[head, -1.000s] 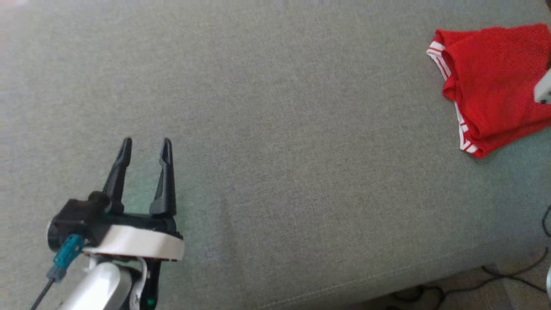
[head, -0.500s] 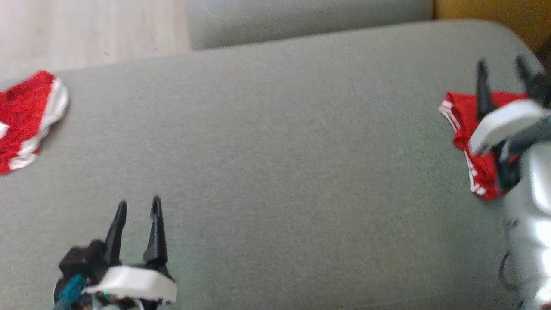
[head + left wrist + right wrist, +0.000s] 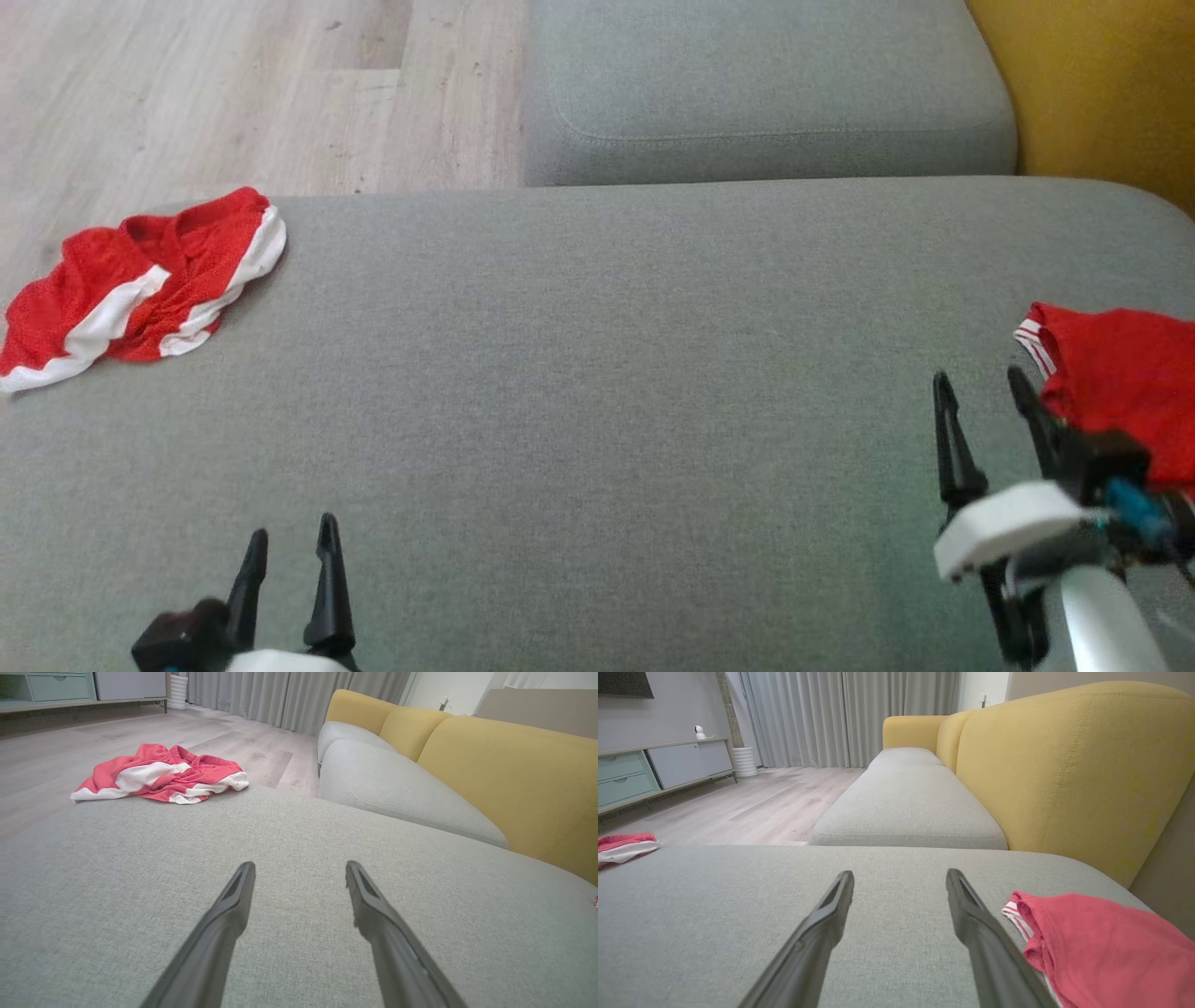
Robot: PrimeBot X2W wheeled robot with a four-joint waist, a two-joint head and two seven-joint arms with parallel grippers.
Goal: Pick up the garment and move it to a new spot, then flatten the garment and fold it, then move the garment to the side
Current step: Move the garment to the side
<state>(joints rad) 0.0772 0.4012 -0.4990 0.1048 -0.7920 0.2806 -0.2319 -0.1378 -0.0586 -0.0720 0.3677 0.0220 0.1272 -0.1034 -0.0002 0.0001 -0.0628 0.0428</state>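
A crumpled red garment with white bands (image 3: pixel 140 285) (image 3: pixel 161 772) (image 3: pixel 623 845) lies at the far left corner of the grey sofa seat (image 3: pixel 597 392). A folded red garment with white striped trim (image 3: pixel 1116 397) (image 3: pixel 1092 947) rests at the seat's right side. My left gripper (image 3: pixel 289 537) (image 3: pixel 299 870) is open and empty near the front left, far from both garments. My right gripper (image 3: pixel 980 383) (image 3: pixel 900 877) is open and empty, its fingers just left of the folded garment and apart from it.
A second grey seat cushion (image 3: pixel 766 89) lies beyond the seat, with a yellow backrest (image 3: pixel 1092 84) (image 3: pixel 1064 765) to the right. Wood floor (image 3: pixel 205 93) runs along the far left edge. A low cabinet (image 3: pixel 658 772) and curtains (image 3: pixel 850 716) stand across the room.
The head camera has tilted up, bringing the far cushion, floor and crumpled garment into view. My right gripper has drawn back off the folded garment toward the front.
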